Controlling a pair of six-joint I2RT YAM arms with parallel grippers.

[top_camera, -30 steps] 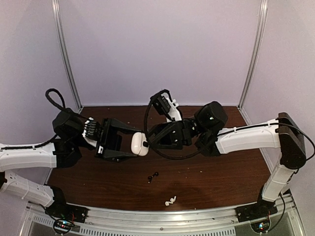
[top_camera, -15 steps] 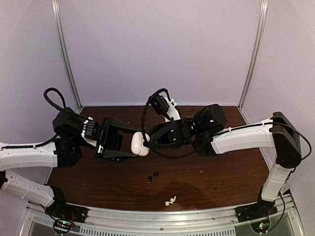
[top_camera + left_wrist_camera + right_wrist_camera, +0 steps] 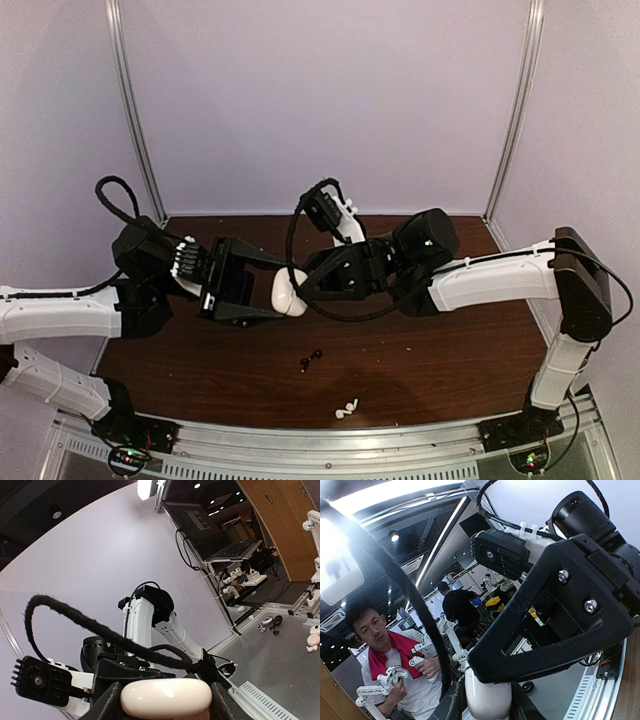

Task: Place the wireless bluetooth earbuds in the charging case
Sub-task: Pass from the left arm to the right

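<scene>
Top view: left pincer (image 3: 283,293) clamped on charging case (image 3: 291,296), aloft above table (image 3: 450,350); right pincer (image 3: 303,283) closed on the same case from the opposite side. 2 black earbuds (image 3: 311,360) on table nearside of case, 2 white earbuds (image 3: 346,408) further nearside.
Left wrist: case (image 3: 166,699) pinched between fingers (image 3: 107,706).
Right wrist: case (image 3: 487,699) gripped likewise.

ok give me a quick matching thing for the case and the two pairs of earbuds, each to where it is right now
1. charging case
2. black earbuds
3. white earbuds

a. on the table, closest to its near edge
b. held above the table in the left pincer
c. on the table, further in from the near edge

Pairs: 1-b, 2-c, 3-a
</scene>
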